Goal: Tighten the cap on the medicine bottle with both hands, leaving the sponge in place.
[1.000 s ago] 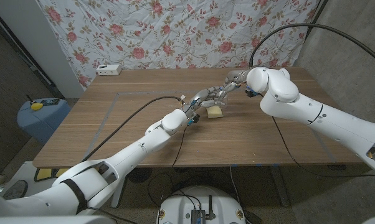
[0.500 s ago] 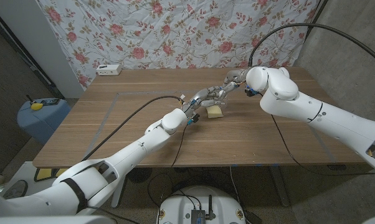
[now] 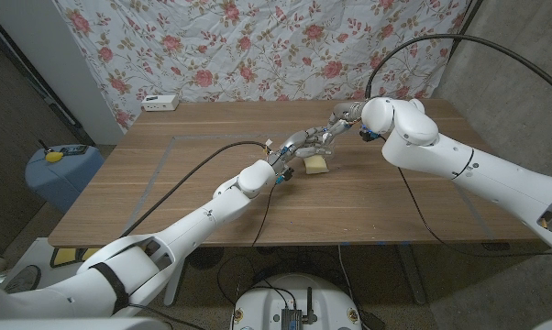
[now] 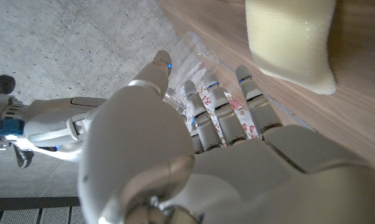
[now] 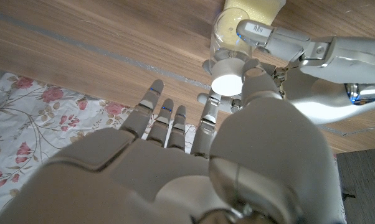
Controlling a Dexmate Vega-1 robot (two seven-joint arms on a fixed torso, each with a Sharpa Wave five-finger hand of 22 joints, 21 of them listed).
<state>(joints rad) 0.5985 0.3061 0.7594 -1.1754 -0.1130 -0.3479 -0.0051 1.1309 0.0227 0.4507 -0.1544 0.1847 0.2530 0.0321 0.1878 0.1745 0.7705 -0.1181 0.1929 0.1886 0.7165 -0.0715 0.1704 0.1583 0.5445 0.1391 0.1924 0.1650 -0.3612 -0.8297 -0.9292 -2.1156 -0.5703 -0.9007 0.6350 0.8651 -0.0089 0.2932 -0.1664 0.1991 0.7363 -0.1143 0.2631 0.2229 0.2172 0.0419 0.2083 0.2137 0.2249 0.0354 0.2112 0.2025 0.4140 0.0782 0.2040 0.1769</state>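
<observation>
Near the middle of the table, the left hand wraps its fingers around the clear bottle, held up above the table by the yellow sponge. The right hand comes from above, thumb and a finger closing on the white cap on the bottle's top. In the left wrist view the sponge lies on the table close to that hand's fingertips.

A small white box sits at the table's far left edge. A flowery cloth hangs behind it. A blue bin stands at the picture's left.
</observation>
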